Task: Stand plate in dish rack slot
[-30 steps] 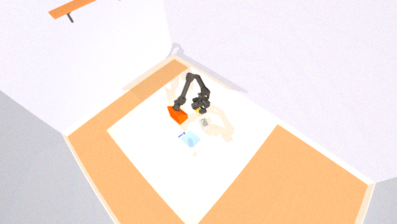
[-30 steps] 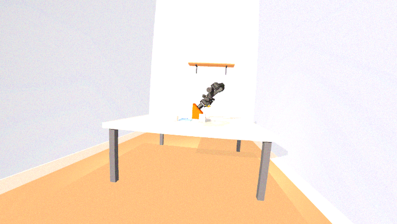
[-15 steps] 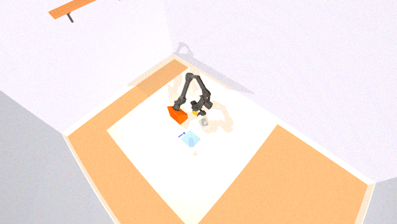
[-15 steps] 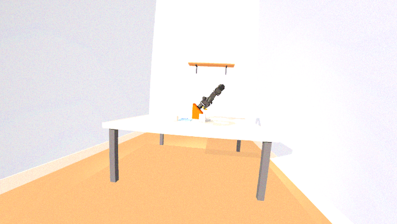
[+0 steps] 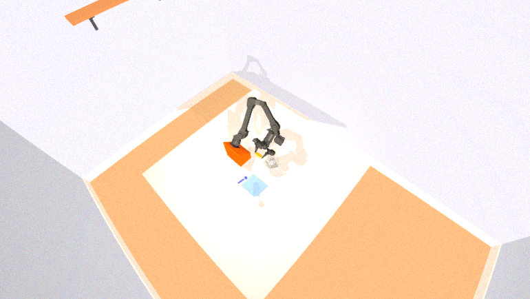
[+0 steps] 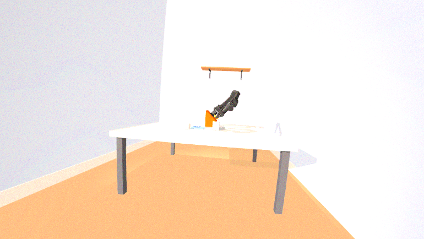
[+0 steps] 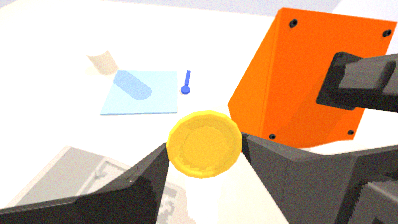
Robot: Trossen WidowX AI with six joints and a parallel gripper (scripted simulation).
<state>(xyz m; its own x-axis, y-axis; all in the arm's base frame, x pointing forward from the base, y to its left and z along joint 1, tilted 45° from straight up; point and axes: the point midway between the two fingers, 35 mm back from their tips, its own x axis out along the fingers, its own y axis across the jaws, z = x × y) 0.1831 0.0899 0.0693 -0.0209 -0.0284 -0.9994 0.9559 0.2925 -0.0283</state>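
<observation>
Top view: we see the arm [image 5: 259, 118] bent over near the frame's center, its gripper [image 5: 261, 152] carrying the yellow plate [image 5: 257, 154]. The grey dish rack [image 5: 272, 162] lies just below and right of it, and the orange base block [image 5: 237, 152] to its left.
Exterior view: the gripper [image 6: 216, 117] hangs low over the white table [image 6: 207, 137], at mid-frame. Plate and rack are too small here for us to tell them apart.
Wrist view: the jaws pinch the yellow plate [image 7: 204, 143] by opposite edges at center. The dish rack [image 7: 75, 172] sits lower left, partly behind the left finger [image 7: 120, 187]. A blue mat [image 7: 141, 93] and a blue spoon [image 7: 186, 82] lie above.
Risk: we judge the rim hold thin, so the plate could pivot or slip.
Risk at rack: with the rack off to one side of the plate, we could land on a rail instead of between them, and the plate would topple on release.
</observation>
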